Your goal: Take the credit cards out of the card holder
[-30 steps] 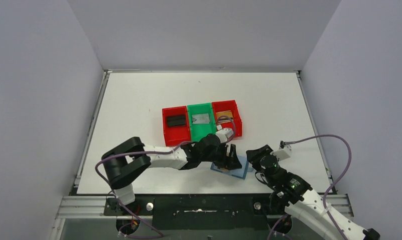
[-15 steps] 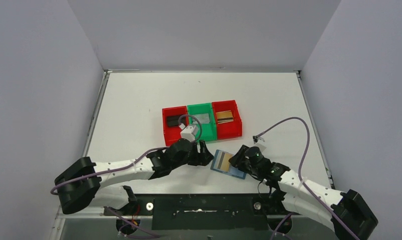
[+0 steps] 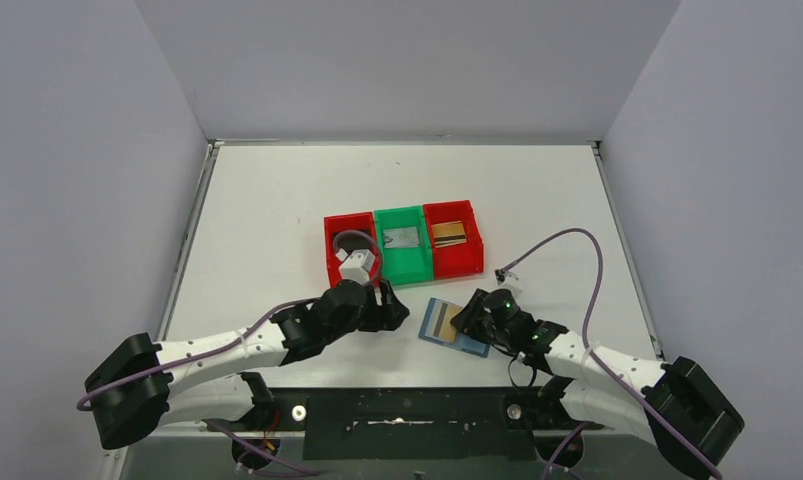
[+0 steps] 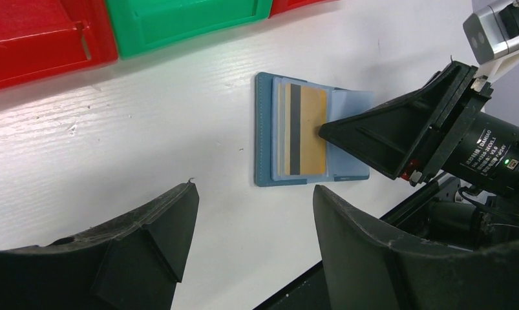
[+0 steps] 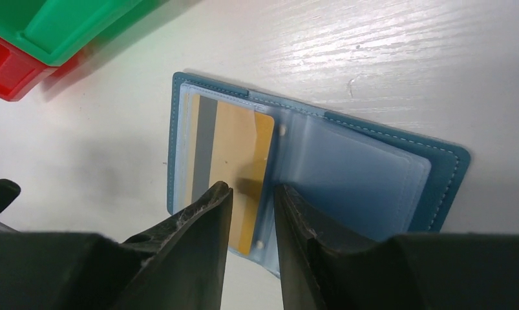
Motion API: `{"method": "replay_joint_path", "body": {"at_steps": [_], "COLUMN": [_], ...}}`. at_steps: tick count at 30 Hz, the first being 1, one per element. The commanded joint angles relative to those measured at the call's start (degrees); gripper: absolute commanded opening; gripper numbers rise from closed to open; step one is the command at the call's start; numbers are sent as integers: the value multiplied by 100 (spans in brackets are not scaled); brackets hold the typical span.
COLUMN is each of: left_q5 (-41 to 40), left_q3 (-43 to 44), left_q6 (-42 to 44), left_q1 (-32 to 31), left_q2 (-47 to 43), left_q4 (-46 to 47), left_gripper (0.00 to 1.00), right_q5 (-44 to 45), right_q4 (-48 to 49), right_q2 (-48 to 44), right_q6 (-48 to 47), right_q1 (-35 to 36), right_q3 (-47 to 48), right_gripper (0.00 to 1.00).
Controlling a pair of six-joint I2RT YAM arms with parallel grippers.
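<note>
My left jaws are wide, empty. My narrow right jaws hide one end of the flat gold-brown card (image 5: 240, 145) in the open teal-blue wallet (image 5: 386, 168).

Teal card holder (image 5: 373, 127) looks like matt stitched leather or imitation, with smooth, faintly shiny clear-plastic pockets inside. The gold-brown credit card (image 5: 243, 148) is smooth plastic with a dull grey stripe. The white table (image 5: 405, 51) shows a streaky, wood-like grain. The red bin (image 4: 37, 39) and green bin (image 4: 179, 26) are glossy plastic. The jaws are grainy matt black plastic.
</note>
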Motion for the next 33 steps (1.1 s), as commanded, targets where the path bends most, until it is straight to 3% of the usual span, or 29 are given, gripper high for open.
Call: {"method": "replay_joint_path", "body": {"at_steps": [1,5,17,22,33], "left_q5": [-40,122,362,684,1008], "left_q3": [98,192,629,685,1140], "left_q6": [41,117,360,344,453], "left_q1": [41,34,25,121,210], "left_q2": [-12,193,808,1295,2292], "left_q4": [50,160,231,567,912], "left_gripper": [65,65,64,52,39], "right_q5": [-157,-563,-1632,-1821,-1417], "right_q4": [766,1280,2129,2254,2291], "right_q2": [247,662,1758,1817,1562], "right_q6": [-9,-198,-1229,-1435,-945], "right_q1": [-42,-34,-35,-34,-63], "right_q3": [-115,-99,327,335,288], "right_gripper": [31,23,21,21,24]}}
